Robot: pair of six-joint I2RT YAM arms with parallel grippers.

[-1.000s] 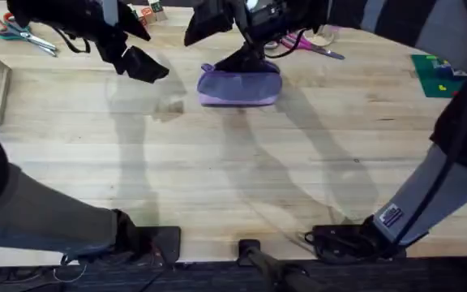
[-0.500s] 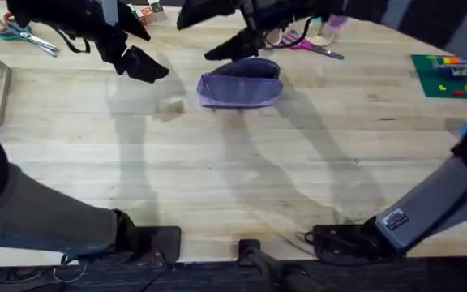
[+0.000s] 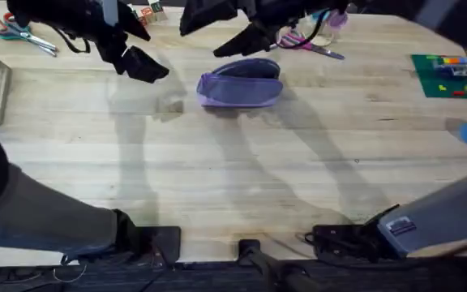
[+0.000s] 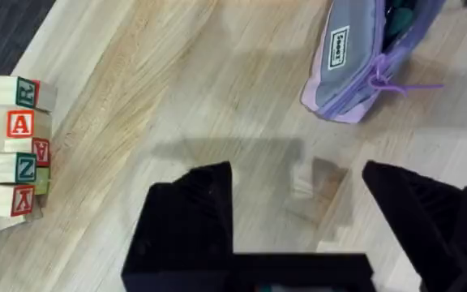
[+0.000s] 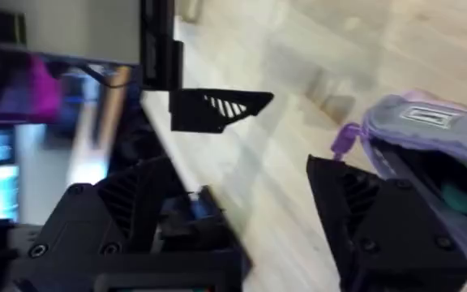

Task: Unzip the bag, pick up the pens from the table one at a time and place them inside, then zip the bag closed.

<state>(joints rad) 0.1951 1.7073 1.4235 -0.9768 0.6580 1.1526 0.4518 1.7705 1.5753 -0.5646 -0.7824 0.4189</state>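
Lifted away since a second ago, the right claw (image 3: 225, 28) no longer presses down on the bag (image 3: 240, 82) and now hangs open above its far edge, while the bag sits slightly rounder on the tabletop (image 3: 242, 170). From overhead, the left claw (image 3: 140, 65) hovers open, apart from the bag on its left side. Pink-handled scissors (image 3: 302, 43) lie beyond the bag and orange-handled scissors (image 3: 19, 31) at the far left corner.

From the left wrist, the left claw (image 4: 323, 231) spreads wide over bare wood, the bag (image 4: 355, 61) near it with its mouth gaping and something green inside. Lettered blocks (image 4: 19, 138) stand in a stack at the tabletop's edge.

From the right wrist, the open right claw (image 5: 250, 219) is beside the bag (image 5: 428, 138), the purple zipper pull (image 5: 345, 138) just ahead of one finger. With both pens seemingly inside, closing remains; a grab missing that small pull, or tugging an unheld bag, would likely drag it along.
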